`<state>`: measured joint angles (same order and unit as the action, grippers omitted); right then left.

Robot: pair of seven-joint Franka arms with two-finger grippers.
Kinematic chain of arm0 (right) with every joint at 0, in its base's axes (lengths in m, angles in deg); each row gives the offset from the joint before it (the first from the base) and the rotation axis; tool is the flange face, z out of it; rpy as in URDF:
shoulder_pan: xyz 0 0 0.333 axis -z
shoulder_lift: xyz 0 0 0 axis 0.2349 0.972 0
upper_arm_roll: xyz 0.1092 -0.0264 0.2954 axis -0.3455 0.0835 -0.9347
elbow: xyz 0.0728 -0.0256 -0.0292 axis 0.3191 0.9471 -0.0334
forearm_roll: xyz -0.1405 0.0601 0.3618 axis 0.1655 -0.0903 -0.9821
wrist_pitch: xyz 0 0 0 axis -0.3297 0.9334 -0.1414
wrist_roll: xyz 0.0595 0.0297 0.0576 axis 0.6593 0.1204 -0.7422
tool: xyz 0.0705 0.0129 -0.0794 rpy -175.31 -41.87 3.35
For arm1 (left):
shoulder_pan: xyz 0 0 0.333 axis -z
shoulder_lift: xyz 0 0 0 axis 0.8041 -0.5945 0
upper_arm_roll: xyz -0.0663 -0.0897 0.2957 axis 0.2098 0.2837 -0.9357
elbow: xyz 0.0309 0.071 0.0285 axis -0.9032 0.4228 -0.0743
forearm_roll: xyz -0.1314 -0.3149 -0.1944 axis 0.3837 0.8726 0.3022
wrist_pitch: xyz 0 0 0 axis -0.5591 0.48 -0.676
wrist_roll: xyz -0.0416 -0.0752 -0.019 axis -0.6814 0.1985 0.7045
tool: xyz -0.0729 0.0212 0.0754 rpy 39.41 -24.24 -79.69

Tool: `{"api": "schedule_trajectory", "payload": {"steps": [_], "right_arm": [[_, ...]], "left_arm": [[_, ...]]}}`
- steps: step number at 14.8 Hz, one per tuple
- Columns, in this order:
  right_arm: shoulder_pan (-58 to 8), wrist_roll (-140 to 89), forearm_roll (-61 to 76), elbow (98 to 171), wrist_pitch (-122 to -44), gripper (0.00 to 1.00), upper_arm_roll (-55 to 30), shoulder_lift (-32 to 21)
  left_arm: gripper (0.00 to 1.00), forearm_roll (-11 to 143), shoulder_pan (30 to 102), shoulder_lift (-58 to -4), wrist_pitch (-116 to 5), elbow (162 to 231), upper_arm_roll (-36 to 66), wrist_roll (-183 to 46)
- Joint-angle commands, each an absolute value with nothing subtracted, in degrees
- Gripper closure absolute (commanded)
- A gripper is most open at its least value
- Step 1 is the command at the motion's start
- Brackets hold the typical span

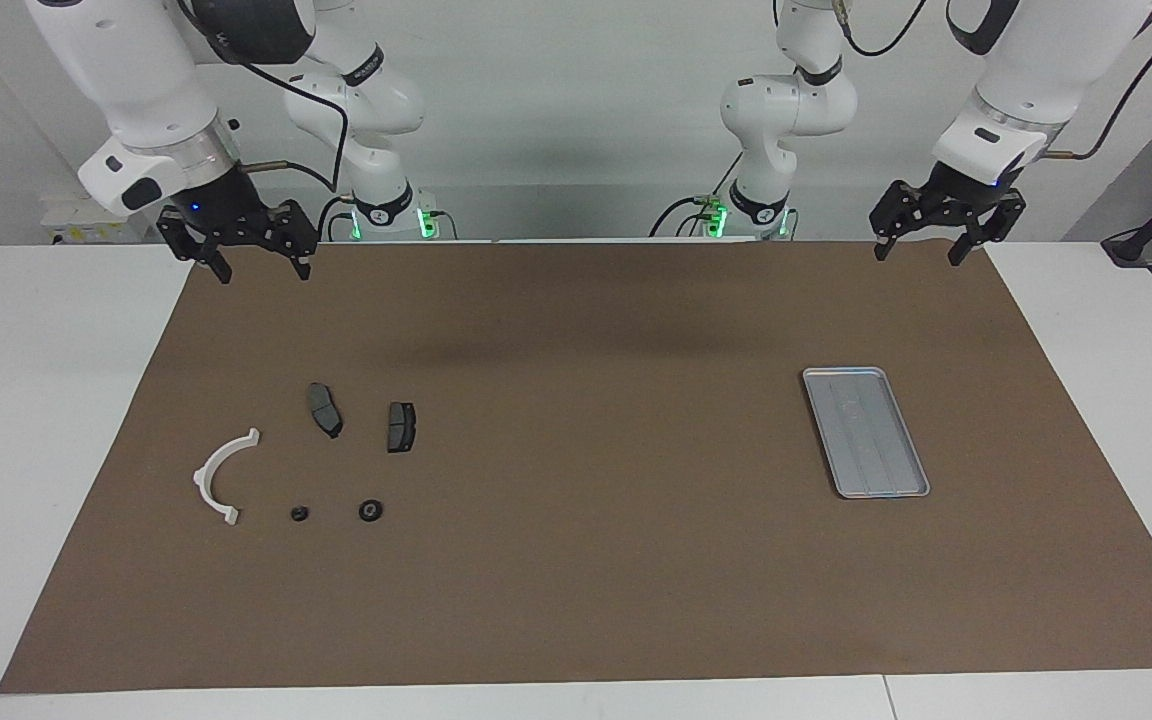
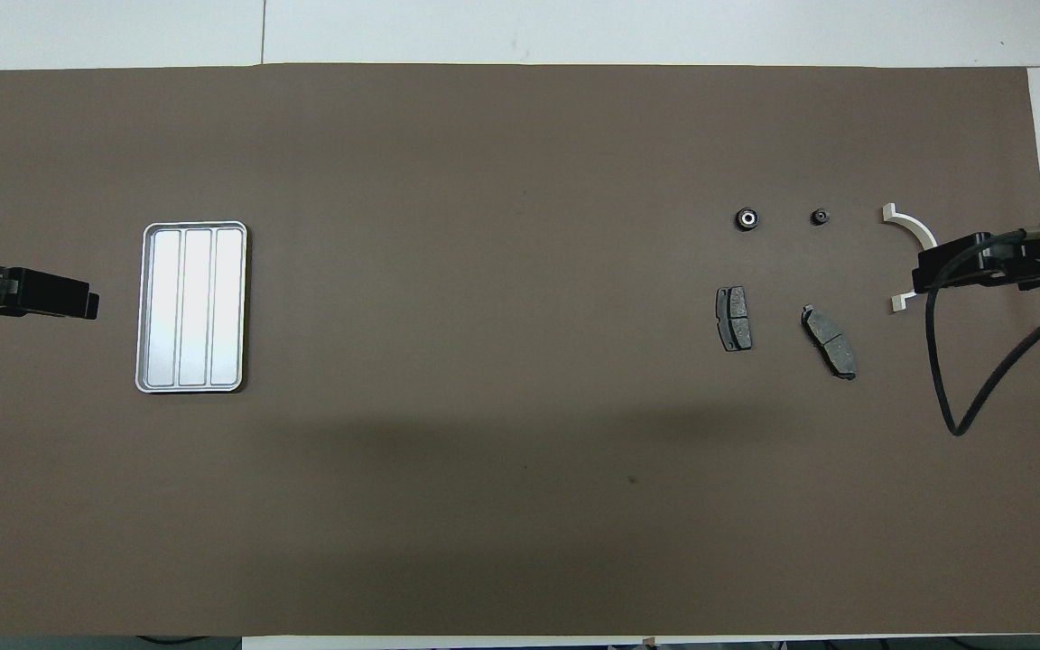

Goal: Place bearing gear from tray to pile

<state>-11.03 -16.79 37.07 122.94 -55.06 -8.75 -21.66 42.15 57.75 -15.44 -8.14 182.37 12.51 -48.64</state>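
**White bracket partly covered from above**

I see the right gripper (image 2: pixel 922 271) hiding part of the white bracket (image 1: pixel 221 475) overhead. Both bearing gears (image 1: pixel 369 510) lie beside that bracket; tray (image 1: pixel 866 432) well apart. Right and left gripper (image 1: pixel 921 240) hang raised, jaws open, holding nothing.

Two glossy white arms are wearing black joint bands, trailing black cables, with green lights glowing at their bases beside the table (image 1: pixel 36 420).

Silver ribbed tray (image 1: pixel 866 432) flat toward the left arm's end, pile toward the right arm's end: white half-ring bracket (image 1: pixel 219 476), two dark brake pads (image 1: pixel 324 409), two small black round gears (image 1: pixel 369 510) lying apart, farther from the robots
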Motion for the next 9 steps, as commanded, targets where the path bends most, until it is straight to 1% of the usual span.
{"api": "schedule_trajectory", "payload": {"steps": [1,4,9], "right_arm": [[-10.86,-17.74,36.82,121.88,-54.21,0.00,-8.64,-21.35],[-11.30,-17.65,38.85,121.88,-56.06,0.00,-8.73,-21.26],[-11.74,-16.86,38.85,122.05,-56.15,0.00,-8.81,-21.26]], "left_arm": [[0.00,42.63,57.92,-14.42,-7.34,182.94,12.24,-49.11],[0.00,42.63,57.92,-14.42,-7.34,182.94,12.24,-49.11],[0.00,42.63,57.92,-14.42,-7.34,182.94,12.24,-49.20]]}}
